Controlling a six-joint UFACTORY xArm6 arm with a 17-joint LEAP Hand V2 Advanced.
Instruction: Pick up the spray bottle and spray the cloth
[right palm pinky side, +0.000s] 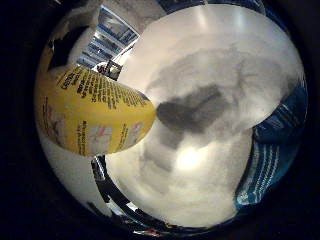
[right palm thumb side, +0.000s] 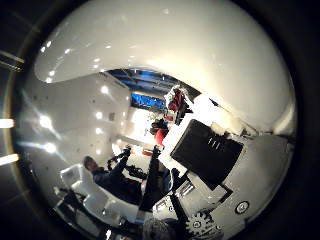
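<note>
The spray bottle (right palm pinky side: 95, 115) lies right against my palm, showing a yellow printed label over a white body. In the thumb side view its smooth white surface (right palm thumb side: 175, 50) fills much of the picture. My right hand (right palm thumb side: 220, 170) shows white and black finger parts with a gear, curled close beside the bottle. Below the bottle lies the pale table (right palm pinky side: 210, 25). A darker grey shadow (right palm pinky side: 192, 112) marks the table, just off the bottle's end. The nozzle is hidden.
A blue and white striped cloth (right palm pinky side: 270, 160) lies at the right of the table. Shelving and framed panels (right palm pinky side: 112, 35) stand beyond the table. Room furniture shows behind the bottle in the thumb side view.
</note>
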